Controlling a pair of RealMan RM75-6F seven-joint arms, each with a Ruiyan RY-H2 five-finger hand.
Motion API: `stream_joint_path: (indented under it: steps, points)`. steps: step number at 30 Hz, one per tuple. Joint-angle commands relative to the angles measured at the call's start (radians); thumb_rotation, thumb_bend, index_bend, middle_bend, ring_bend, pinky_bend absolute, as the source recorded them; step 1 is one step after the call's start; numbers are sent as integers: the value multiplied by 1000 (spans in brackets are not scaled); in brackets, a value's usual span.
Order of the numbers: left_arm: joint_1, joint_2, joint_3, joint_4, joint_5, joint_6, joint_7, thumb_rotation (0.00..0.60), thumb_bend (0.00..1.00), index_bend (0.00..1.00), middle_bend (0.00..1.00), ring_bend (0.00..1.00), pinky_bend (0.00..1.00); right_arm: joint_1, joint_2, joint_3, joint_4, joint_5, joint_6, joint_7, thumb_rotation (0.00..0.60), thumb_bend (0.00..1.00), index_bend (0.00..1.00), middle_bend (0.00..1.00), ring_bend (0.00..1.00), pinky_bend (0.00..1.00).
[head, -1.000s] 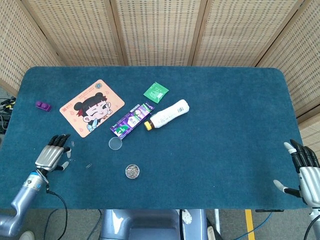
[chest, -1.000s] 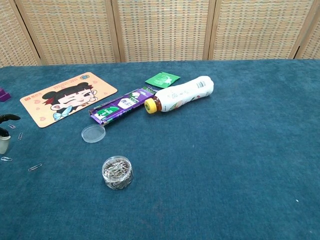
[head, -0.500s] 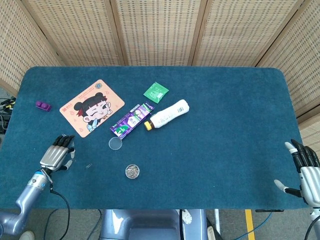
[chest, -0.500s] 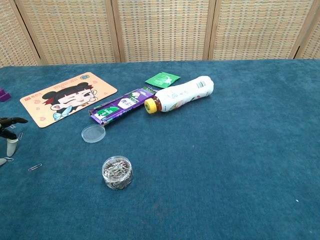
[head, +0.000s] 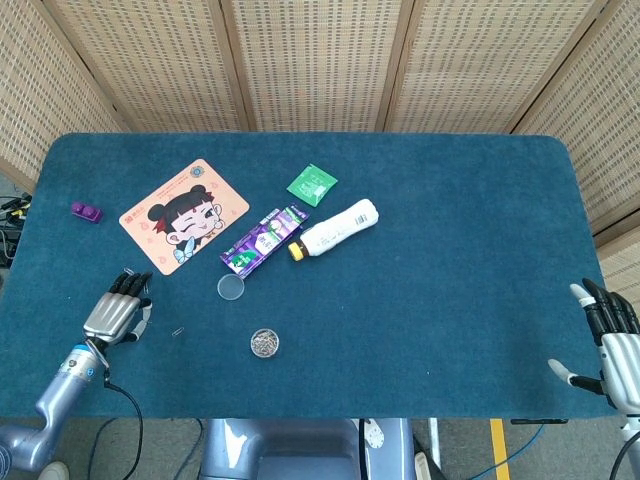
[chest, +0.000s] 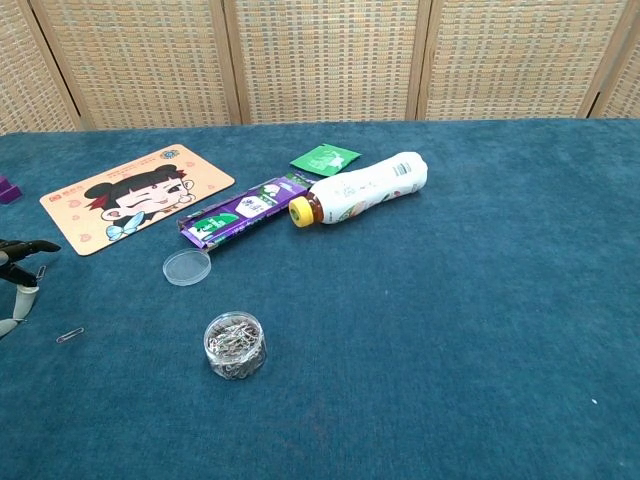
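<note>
You are holding the left hand (head: 118, 315) low over the bench (head: 450, 230) near its left front edge, fingers bent downward over the loose paper clips (chest: 69, 335); whether a clip is pinched is not discernible, since the fingertips are hiding the contact point. The right hand (head: 612, 340) is resting open and empty at the right front corner. Thin wire clips lying flat on the blue cloth are likely to slide or snag under blunt fingertips, so pressing down risks scattering them away from the round clip container (head: 264, 343).
</note>
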Motion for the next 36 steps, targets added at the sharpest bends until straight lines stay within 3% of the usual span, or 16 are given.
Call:
stream_joint_path:
  steps: [1,7,12,18,23,26,36]
  points:
    - [1,-1,-2,1,-2,-1,1,600,408,761,0,0,0,0,0,0,0,0,0,1,600,0,0,0,0,0]
    - [1,5,-7,-9,3,10,-3,600,420,765,0,0,0,0,0,0,0,-1,0,1,600,0,0,0,0,0]
    - [3,53,-34,-92,31,86,-58,600,424,768,0,0,0,0,1,1,1,3,0,2,600,0,0,0,0,0]
    - [-23,158,-75,-300,95,178,-78,600,450,769,0,0,0,2,-1,-1,-1,0,-4,-3,600,0,0,0,0,0]
    - [-68,188,-86,-442,124,153,28,600,453,769,0,0,0,2,-2,-2,-2,-2,-3,-9,600,0,0,0,0,0]
    - [-127,148,-98,-543,109,71,162,600,453,769,0,0,0,3,-2,0,0,3,-5,-6,600,0,0,0,0,0]
    - [-197,23,-111,-573,-37,-54,397,600,456,769,0,0,0,3,3,0,8,4,-9,20,600,0,0,0,0,0]
